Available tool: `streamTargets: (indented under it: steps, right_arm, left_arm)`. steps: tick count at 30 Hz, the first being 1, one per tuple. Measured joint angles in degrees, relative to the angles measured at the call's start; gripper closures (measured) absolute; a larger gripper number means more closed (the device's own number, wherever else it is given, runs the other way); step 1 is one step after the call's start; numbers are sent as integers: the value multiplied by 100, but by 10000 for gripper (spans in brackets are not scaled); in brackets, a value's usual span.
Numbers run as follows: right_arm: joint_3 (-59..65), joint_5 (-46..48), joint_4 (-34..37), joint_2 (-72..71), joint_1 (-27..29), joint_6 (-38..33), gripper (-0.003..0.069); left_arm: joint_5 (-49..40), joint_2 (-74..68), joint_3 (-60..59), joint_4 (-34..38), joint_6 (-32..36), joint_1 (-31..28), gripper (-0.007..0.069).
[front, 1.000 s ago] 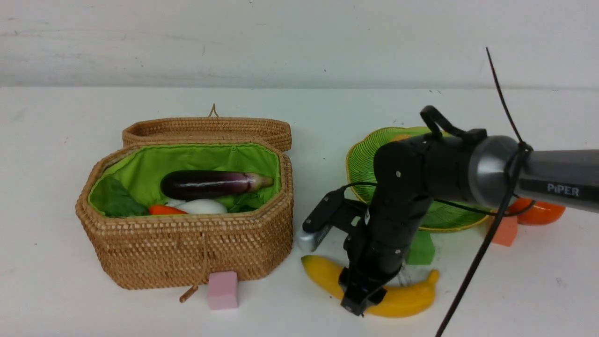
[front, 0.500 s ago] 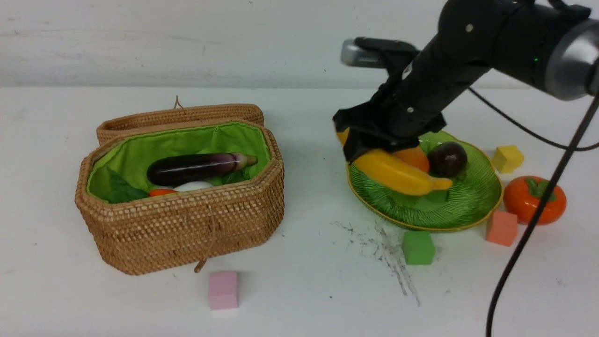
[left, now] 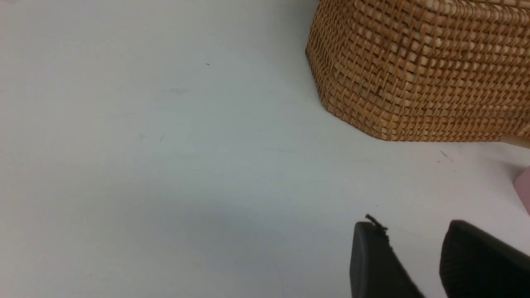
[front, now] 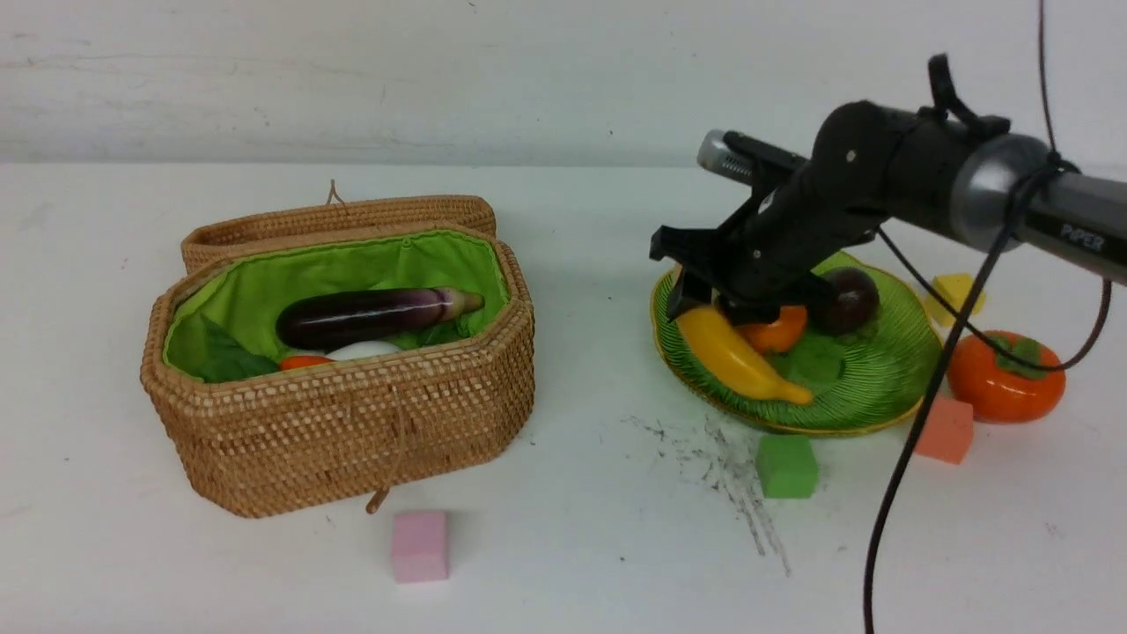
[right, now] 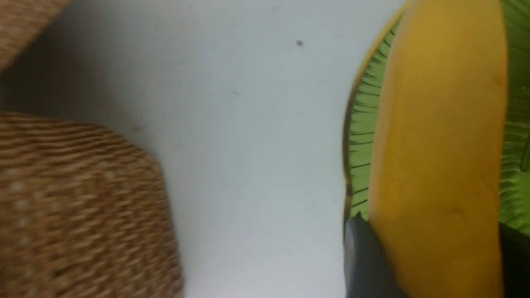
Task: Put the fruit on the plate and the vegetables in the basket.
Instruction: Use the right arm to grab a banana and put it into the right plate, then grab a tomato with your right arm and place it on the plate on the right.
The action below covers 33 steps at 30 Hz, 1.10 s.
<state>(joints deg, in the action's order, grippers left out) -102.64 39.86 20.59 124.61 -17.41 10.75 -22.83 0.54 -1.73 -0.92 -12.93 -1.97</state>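
The right hand is closed on the banana toward the end away from its stalk, fingers either side of it in the right wrist view, and the fruit slopes down and away from the hand across the near-left part of the plate, its far tip close to the near rim. So its long axis runs from the hand toward the robot and a little rightward, and I judge that letting go here would leave it lying on the dish beside the mango and the purple ball. The persimmon is what remains outside, on the bench just right of the plate, and it lies to the right of the hand, beyond the dish; the right arm is clearly the nearer one. The left hand hangs narrowly parted and empty above bare bench beside the basket, where eggplant, radish and carrot already lie.
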Motion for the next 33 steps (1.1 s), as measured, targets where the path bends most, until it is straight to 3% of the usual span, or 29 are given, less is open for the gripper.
streamTargets:
  steps: [4,6,12,17,21,26,29,33]
  right_arm:
    - [0,-90,0,6,0,-97,290]
    - [0,-79,0,-26,0,-307,188]
    - [0,252,-52,-315,0,-562,18]
    - [-5,638,-597,-842,160,-582,3]
    - [-24,1409,-1587,-1485,770,-369,18]
    - [223,1877,-1932,-1637,1664,-240,32]
    - [829,1800,-1407,-1549,2486,-379,45]
    - [1401,1608,49,-1337,3257,-1257,58]
  left_arm:
    - [0,0,0,0,0,0,386]
    - [0,0,0,0,0,0,386]
    - [0,0,0,0,0,0,386]
    - [0,0,0,0,0,0,386]
    - [0,0,0,0,0,0,386]
    - [0,0,0,0,0,0,386]
    - [0,0,0,0,0,0,386]
    - [0,0,0,0,0,0,386]
